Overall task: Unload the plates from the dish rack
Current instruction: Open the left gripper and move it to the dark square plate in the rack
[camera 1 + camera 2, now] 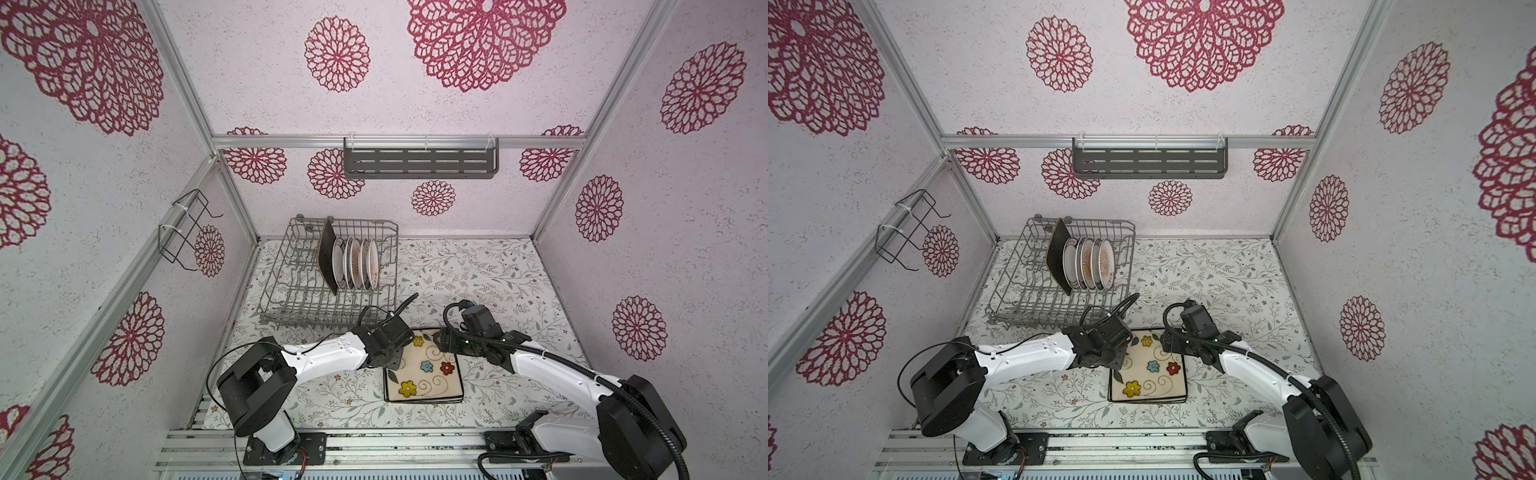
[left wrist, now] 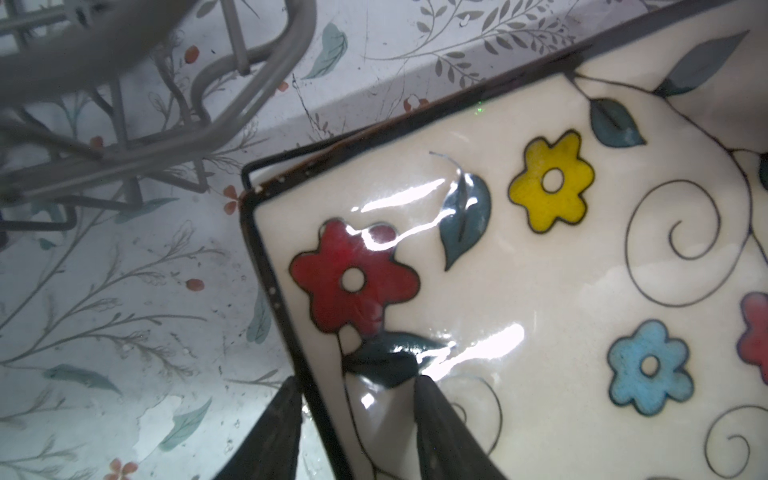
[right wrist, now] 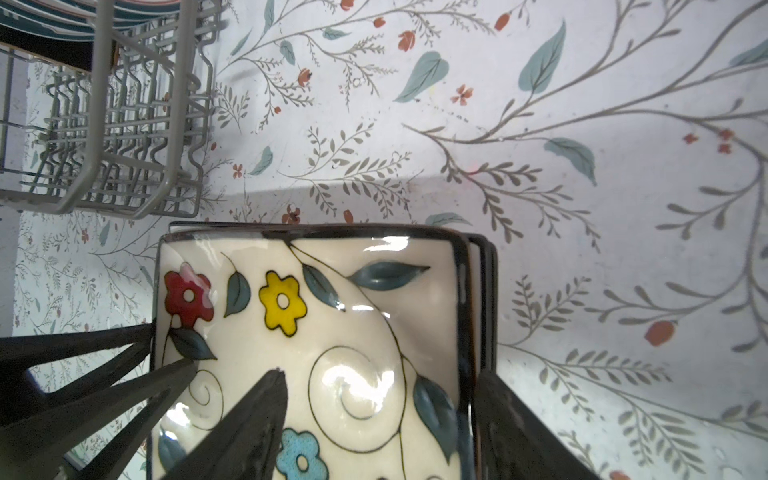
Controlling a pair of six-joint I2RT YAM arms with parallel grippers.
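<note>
White shells, bulky black joints on left arm [image 1: 320,356] and right arm [image 1: 552,376]; ribbed black hose [image 1: 582,370] along the right. Dark tapered fingers [image 3: 249,415] on left gripper [image 2: 357,380] and right gripper [image 3: 378,376].

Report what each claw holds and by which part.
Nothing looks clamped: left claw and right claw straddle opposite rims of the floral plate, jaws open.

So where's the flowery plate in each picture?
Top view: flowery plate, low middle, between both arms.
Top view: plate in the same low-middle spot.
Left wrist: plate's corner fills most of the picture.
Right wrist: plate close up, nearest the camera.
Shared landmark: the grey dish rack, just beyond the plate everywhere.
</note>
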